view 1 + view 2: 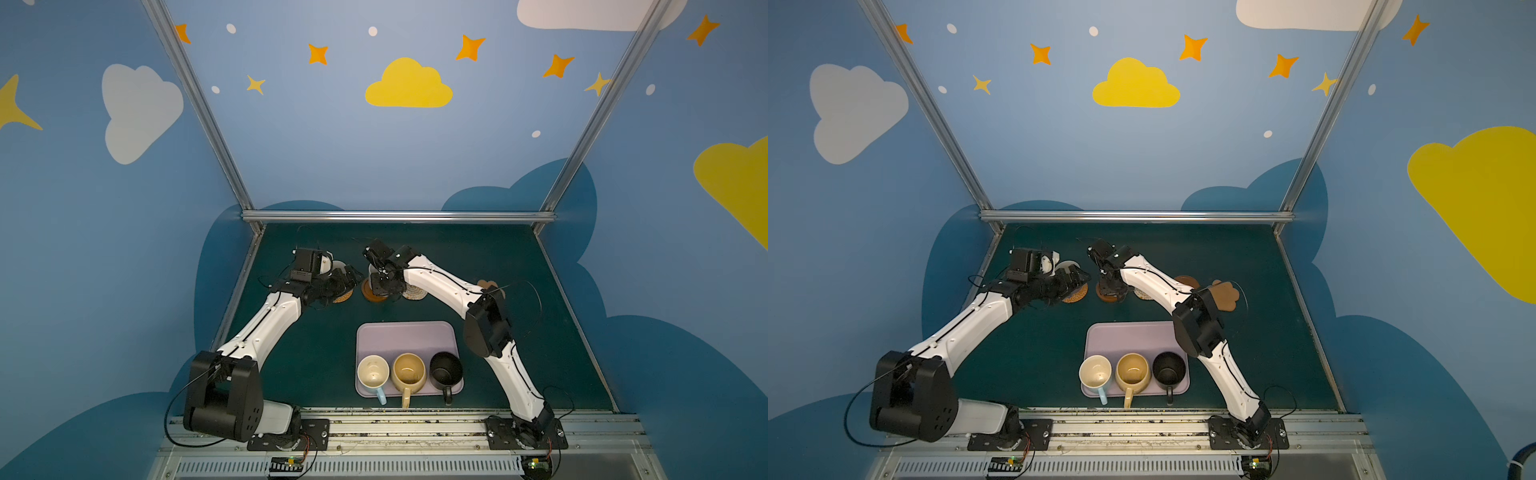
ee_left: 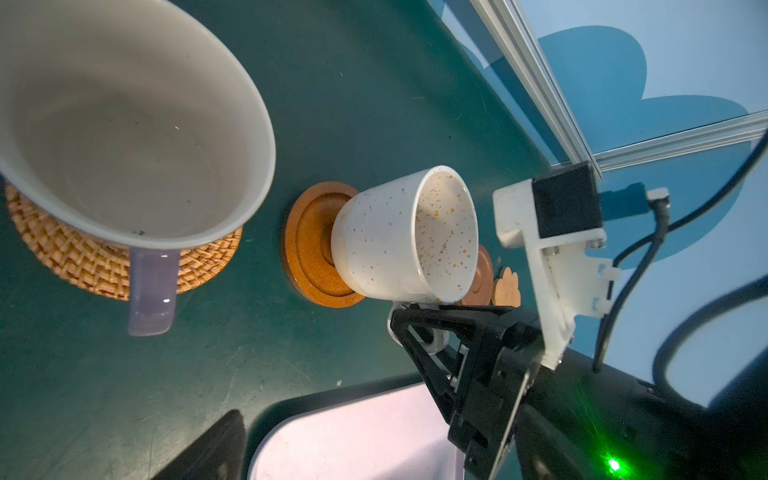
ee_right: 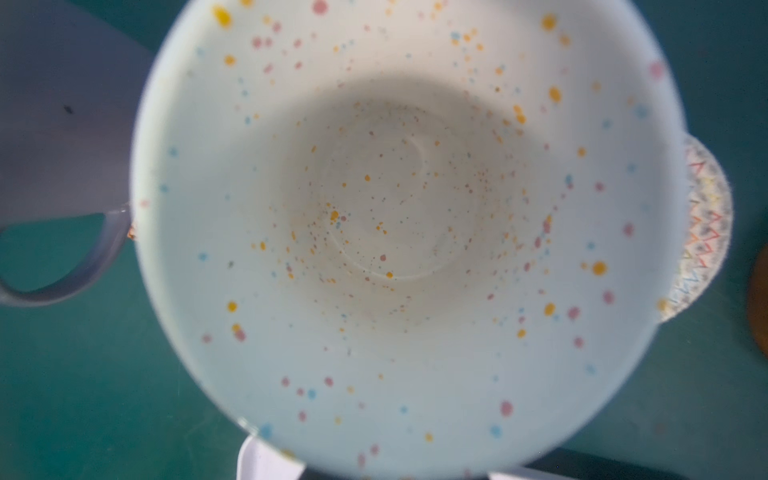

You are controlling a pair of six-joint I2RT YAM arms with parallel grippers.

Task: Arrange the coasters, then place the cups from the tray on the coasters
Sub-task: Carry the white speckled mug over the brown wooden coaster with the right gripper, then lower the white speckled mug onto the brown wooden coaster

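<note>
A lilac cup (image 2: pixel 124 124) stands on the tan woven coaster (image 2: pixel 83 266). My left gripper (image 1: pixel 349 277) hangs open and empty just beside it. The cream-white speckled cup (image 2: pixel 407 237) is held just above a brown wooden coaster (image 2: pixel 307 253), and my right gripper (image 2: pixel 419 328) is shut on its handle. From the right wrist I look straight down into that cup (image 3: pixel 407 232). Further right lie the whitish woven coaster (image 1: pixel 413 291), a second brown disc (image 1: pixel 1187 281) and the paw-shaped cork coaster (image 1: pixel 1227 295). The lilac tray (image 1: pixel 407 336) holds light blue (image 1: pixel 373 374), mustard (image 1: pixel 409 372) and black (image 1: pixel 446 372) cups.
The green table ends at metal rails along the back (image 1: pixel 399 216) and both sides. Both arm bases sit on the front rail (image 1: pixel 399 428). The three cups stand in a row at the tray's near edge, handles pointing to the front.
</note>
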